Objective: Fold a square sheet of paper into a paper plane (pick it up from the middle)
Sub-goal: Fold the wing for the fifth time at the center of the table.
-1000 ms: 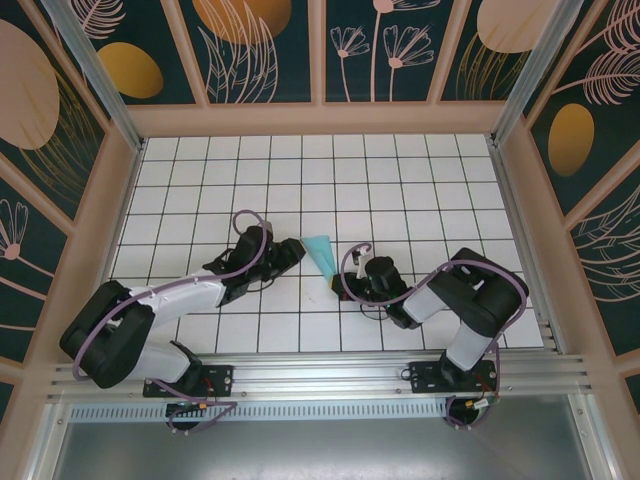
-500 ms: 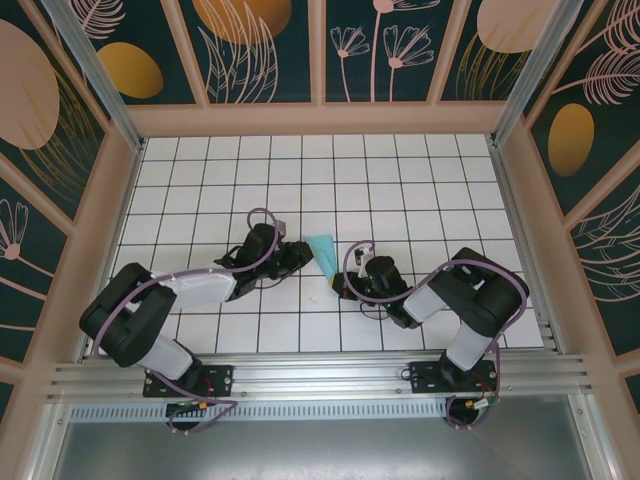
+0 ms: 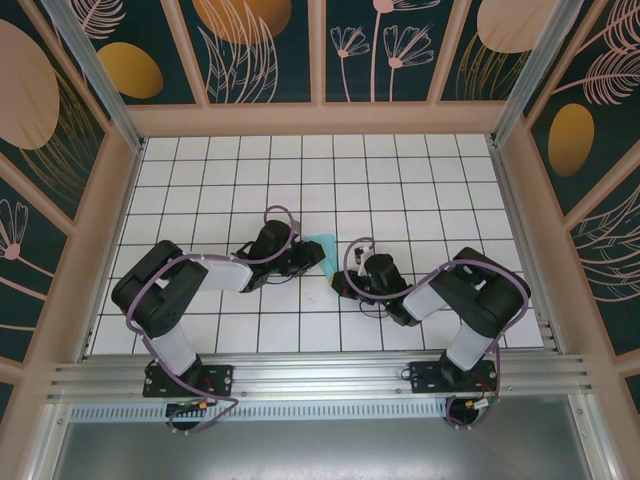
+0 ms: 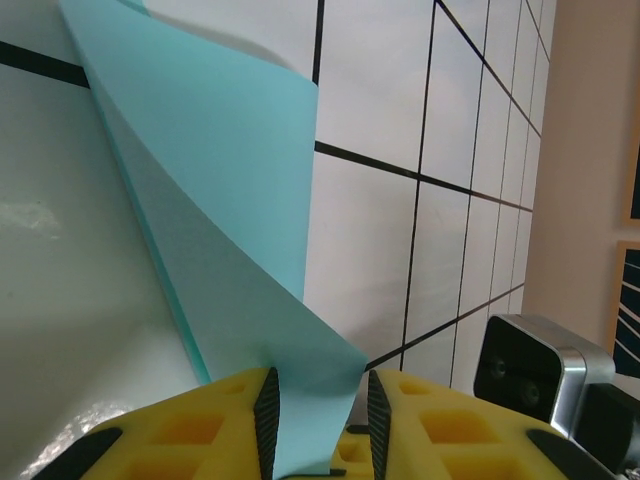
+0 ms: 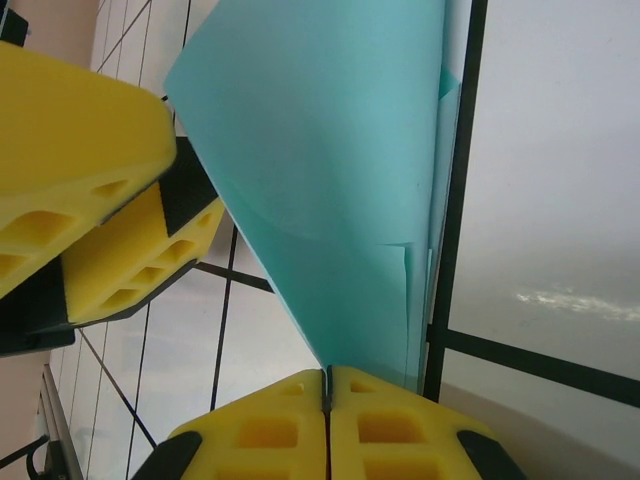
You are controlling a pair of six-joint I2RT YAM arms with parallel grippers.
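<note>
The square sheet of paper (image 3: pixel 322 243) is folded into a narrow turquoise pointed shape lying on the white tiled table (image 3: pixel 400 180) between my two grippers. Its wide end points away from me and its tip points toward me. My left gripper (image 3: pixel 312 256) reaches in from the left. In the left wrist view a raised flap of the paper (image 4: pixel 220 200) runs down between the jaws of the left gripper (image 4: pixel 318 410), whose pads stand apart. My right gripper (image 5: pixel 327 378) is shut on the pointed end of the paper (image 5: pixel 340 180). The left gripper's yellow fingers (image 5: pixel 80 150) sit close by.
Wooden walls with dark floral panels (image 3: pixel 300 60) enclose the table on three sides. An aluminium rail (image 3: pixel 320 375) carrying both arm bases runs along the near edge. The right arm's wrist camera (image 4: pixel 530 370) sits close to the left gripper.
My left arm has swung right to the paper and its jaws have narrowed around the raised flap. The right arm has kept its place on the tip.
</note>
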